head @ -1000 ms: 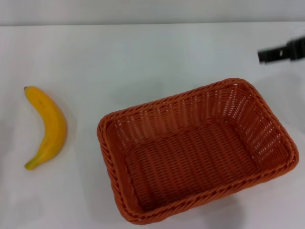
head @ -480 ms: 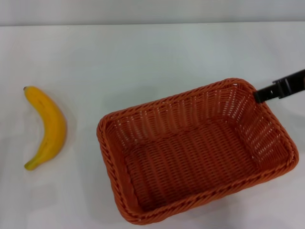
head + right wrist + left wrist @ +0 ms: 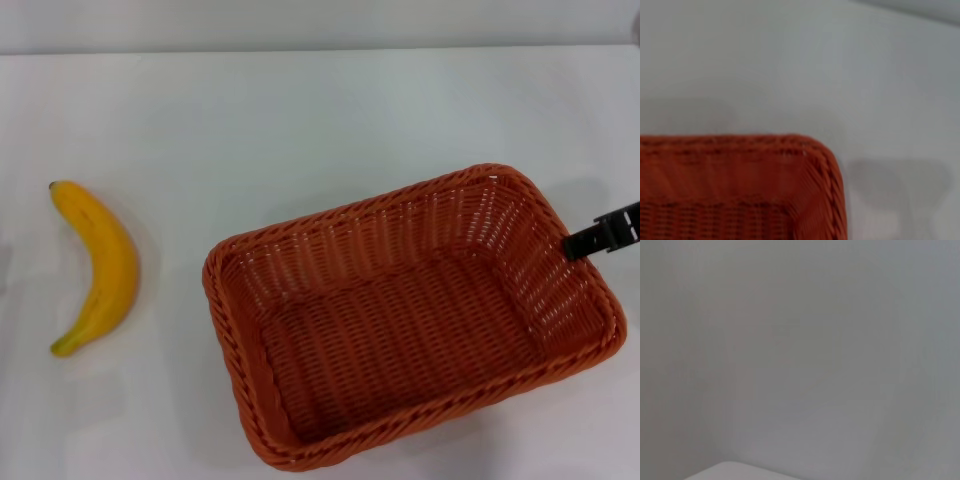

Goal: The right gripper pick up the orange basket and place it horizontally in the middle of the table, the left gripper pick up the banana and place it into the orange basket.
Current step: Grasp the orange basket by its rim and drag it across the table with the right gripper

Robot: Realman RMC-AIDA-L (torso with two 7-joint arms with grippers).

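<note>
The orange basket (image 3: 410,315) sits empty on the white table (image 3: 300,120), right of centre and turned at a slight angle. One rounded corner of the orange basket (image 3: 765,185) fills the lower part of the right wrist view. My right gripper (image 3: 600,235) shows only as a dark flat tip at the right edge of the head view, just over the basket's right rim. The banana (image 3: 98,265) lies on the table far to the left, well apart from the basket. The left gripper is out of view.
The left wrist view shows a plain grey surface and a white rounded edge at the bottom. The table's far edge (image 3: 320,50) meets a grey wall at the top of the head view. A faint shadow (image 3: 900,185) falls on the table beside the basket's corner.
The right gripper's tip has come down and toward me, from above the basket's far right corner to its right rim. Basket and banana have not moved.
</note>
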